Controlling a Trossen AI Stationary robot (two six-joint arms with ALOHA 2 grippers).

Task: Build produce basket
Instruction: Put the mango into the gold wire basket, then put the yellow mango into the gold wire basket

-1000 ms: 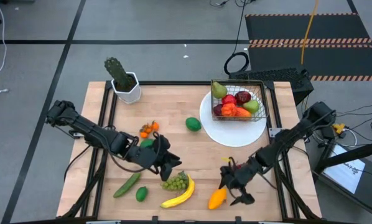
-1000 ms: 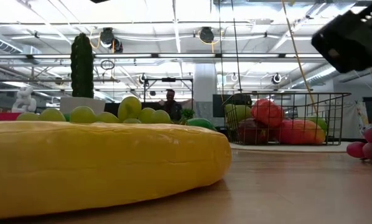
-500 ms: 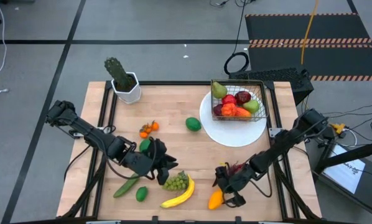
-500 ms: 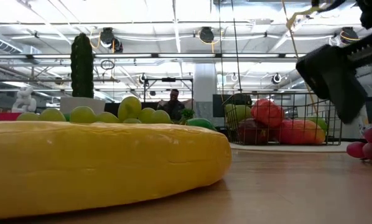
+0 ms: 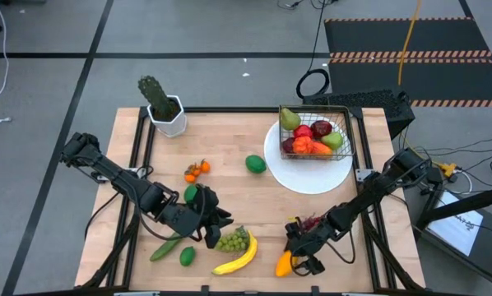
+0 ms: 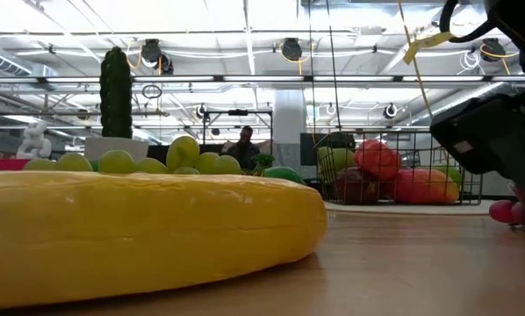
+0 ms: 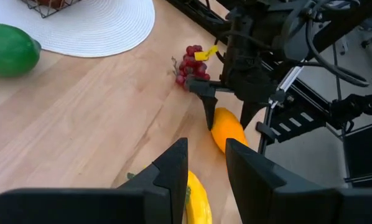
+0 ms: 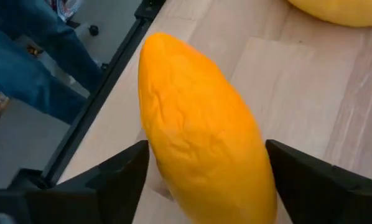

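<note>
The right claw (image 5: 298, 261) is down at the near edge of the surface (image 5: 229, 140), its two fingers apart on either side of the orange mango (image 8: 201, 134); whether the pads already press the mango I cannot tell. Dark red grapes (image 7: 189, 62) lie on the wood just beside that claw.

The left claw (image 5: 215, 224) is held high near the green grapes (image 5: 234, 240) and the banana (image 5: 239, 257), its fingers (image 7: 167, 180) narrowly apart with nothing between them. A lime (image 5: 187, 256) and a cucumber (image 5: 167, 245) lie close by it, small oranges (image 5: 197, 169) a little farther back, and a green mango (image 5: 255, 164) lies alone mid-surface.

The basket (image 5: 316, 131) stands on a white round plate (image 5: 308, 177) at the far right of the surface, holding a pear (image 5: 289, 118), red apples (image 5: 312, 131) and other fruit. A potted cactus (image 5: 160, 103) stands at the far left corner
</note>
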